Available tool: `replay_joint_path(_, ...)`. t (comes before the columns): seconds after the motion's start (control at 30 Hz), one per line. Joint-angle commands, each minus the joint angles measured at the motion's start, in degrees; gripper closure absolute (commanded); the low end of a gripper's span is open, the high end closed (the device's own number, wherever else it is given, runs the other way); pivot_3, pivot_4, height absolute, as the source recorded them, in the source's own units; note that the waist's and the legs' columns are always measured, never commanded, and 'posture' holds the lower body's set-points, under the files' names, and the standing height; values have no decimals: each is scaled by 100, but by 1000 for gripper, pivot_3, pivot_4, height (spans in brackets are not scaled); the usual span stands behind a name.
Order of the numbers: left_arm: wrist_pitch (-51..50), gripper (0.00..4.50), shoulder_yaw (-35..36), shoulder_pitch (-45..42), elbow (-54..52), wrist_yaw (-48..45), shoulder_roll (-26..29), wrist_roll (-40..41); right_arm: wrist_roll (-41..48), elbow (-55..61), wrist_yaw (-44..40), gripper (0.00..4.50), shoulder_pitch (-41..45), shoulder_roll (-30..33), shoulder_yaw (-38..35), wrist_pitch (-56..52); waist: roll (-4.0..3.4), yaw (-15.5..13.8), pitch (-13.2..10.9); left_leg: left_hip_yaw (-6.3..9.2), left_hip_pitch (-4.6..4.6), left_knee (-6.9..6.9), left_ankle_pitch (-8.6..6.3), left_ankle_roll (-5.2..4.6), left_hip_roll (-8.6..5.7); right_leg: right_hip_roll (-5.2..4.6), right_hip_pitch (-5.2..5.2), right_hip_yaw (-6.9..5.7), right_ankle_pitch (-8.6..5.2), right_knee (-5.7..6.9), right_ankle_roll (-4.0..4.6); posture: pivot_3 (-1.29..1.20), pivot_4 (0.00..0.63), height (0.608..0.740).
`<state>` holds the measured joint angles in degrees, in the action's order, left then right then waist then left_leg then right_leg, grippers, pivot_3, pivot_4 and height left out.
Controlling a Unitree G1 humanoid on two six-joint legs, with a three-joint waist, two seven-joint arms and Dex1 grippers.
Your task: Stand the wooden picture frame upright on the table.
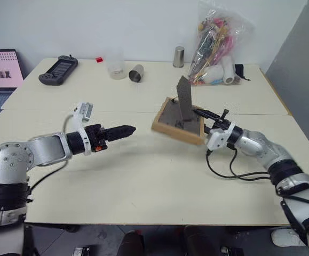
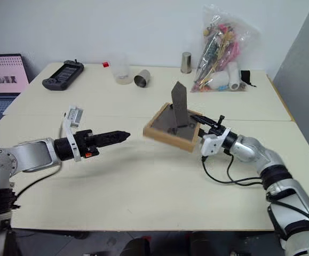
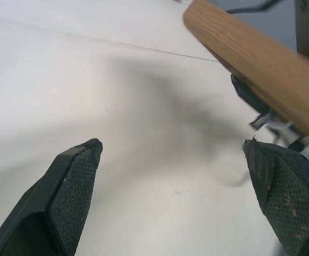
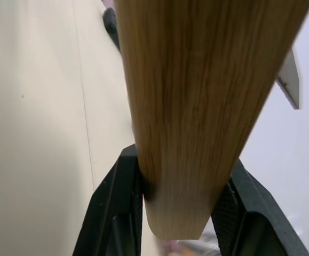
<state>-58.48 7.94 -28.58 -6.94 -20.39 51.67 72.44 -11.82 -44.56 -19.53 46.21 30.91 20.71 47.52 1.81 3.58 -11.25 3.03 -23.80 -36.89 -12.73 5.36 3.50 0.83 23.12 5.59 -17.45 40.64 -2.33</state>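
Both arms reach in from the table's [image 1: 143, 202] near edge. Right gripper [image 1: 207, 118] jaws clench the wooden picture frame's [image 1: 178, 125] rim mid-table, tilting it, likely so the raised easel stand [image 1: 184, 98] can prop it. Left gripper [image 1: 126, 129], jaws released, hovers beside it.

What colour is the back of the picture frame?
Dark grey, inside a light wood rim; the wooden picture frame shows it best in the right eye view.

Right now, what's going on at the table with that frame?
The right gripper is shut on one edge of the wooden picture frame, holding it tilted, back panel up, with its stand swung out. The left gripper is open and clear of the frame. The frame is not yet standing upright on the table.
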Motion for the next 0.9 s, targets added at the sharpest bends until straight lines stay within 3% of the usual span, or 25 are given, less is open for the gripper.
replay_joint_path(0.03,1235,0,-370,6,-617,-507,-2,-1654,2312,847,-1933,3193,221,-525,-755,-2527,0,-6,0,0,0,-1,0,0,1,0,0,-2,0,-1,0,0,150,740)
replay_joint_path(0.23,2074,0,-520,144,-902,-810,-189,-2856,3741,1211,-3704,3193,471,-905,-1090,-5863,-3,-50,-2,0,-6,2,-12,-22,3,3,6,-4,-1,-3,1,0,150,740)
replay_joint_path(0.33,2190,0,-520,331,-916,-915,-350,-3099,3768,800,-3905,3193,694,-1074,-1215,-6417,-6,-36,-4,-2,-5,3,-14,-25,2,4,7,-4,-1,-6,1,0,150,740)
replay_joint_path(0.67,2104,0,-405,607,-965,-1189,-709,-3347,3222,-210,-4806,3193,990,-1288,-1122,-6580,-6,-31,-4,-3,-13,3,-15,-26,2,5,13,-4,-1,-9,0,0,150,740)
replay_joint_path(0.9,2105,0,-500,531,-882,-1269,-997,-3571,2772,-810,-4860,3193,1037,-1447,-1214,-6135,-6,-26,-4,-2,-9,3,-15,-25,3,5,12,-5,-1,-8,0,0,150,740)
